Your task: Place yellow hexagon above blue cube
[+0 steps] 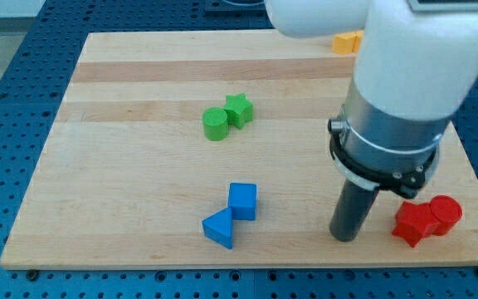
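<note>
My tip (344, 237) rests on the wooden board (123, 174), holding nothing and touching no block. Just to its right: a red star-like block (412, 223) touching a red cylinder (446, 214). Well to the tip's left: blue cube (242, 201), standing square, with a blue triangular block (220, 228) touching its lower-left corner. Farther up-left of the tip: green cylinder (215, 124) against a green star (239, 110). Far above the tip, at the board's top edge, an orange-yellow block (347, 41) is half hidden behind the arm (405, 91); shape and heading unclear. No writing legible.
</note>
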Controlling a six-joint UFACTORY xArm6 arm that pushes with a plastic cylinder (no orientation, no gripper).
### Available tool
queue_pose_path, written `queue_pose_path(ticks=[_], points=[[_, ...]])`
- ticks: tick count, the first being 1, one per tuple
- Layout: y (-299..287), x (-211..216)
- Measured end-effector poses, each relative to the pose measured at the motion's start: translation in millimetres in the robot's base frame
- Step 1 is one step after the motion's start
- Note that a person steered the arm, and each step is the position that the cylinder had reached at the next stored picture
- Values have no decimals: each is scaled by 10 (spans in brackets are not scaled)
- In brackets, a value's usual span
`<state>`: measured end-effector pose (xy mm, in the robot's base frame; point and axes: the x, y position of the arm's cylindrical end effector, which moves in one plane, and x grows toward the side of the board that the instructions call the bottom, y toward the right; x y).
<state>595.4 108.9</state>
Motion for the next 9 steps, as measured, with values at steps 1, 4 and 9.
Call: queue_pose_path(ticks=[1, 4, 9], points=[[349, -430], [2102, -2958], [1308, -4044]])
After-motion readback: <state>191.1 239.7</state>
